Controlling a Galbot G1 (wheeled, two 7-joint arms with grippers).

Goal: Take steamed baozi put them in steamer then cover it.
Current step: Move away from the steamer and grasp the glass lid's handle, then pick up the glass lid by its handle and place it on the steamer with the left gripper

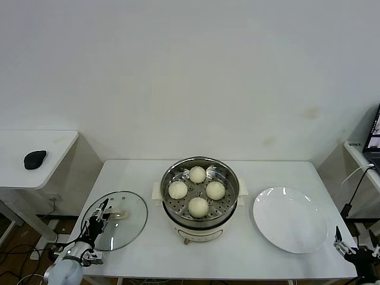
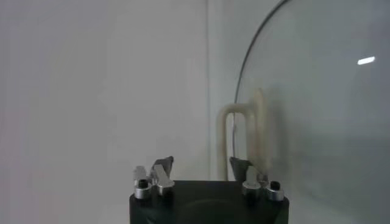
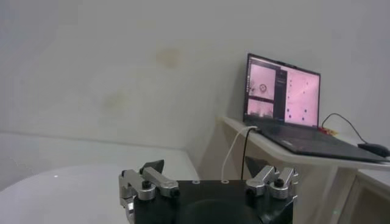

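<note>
Several cream-white baozi [image 1: 198,190] lie on the perforated tray inside the steel steamer [image 1: 173,212] at the middle of the white table. The glass cover [image 1: 126,219] lies flat on the table to the steamer's left, its cream handle [image 1: 122,215] up. My left gripper [image 1: 102,212] hangs open over the cover's near-left rim, just short of the handle. In the left wrist view the handle [image 2: 234,141] stands just ahead of the open gripper [image 2: 201,167], toward one fingertip. My right gripper [image 1: 355,238] is open and empty at the table's front right corner; it also shows in the right wrist view [image 3: 205,167].
A flat white plate [image 1: 290,227] lies right of the steamer. A side table [image 1: 41,157] with a black mouse [image 1: 34,159] stands at the left. A laptop [image 3: 286,100] sits on a desk to the right.
</note>
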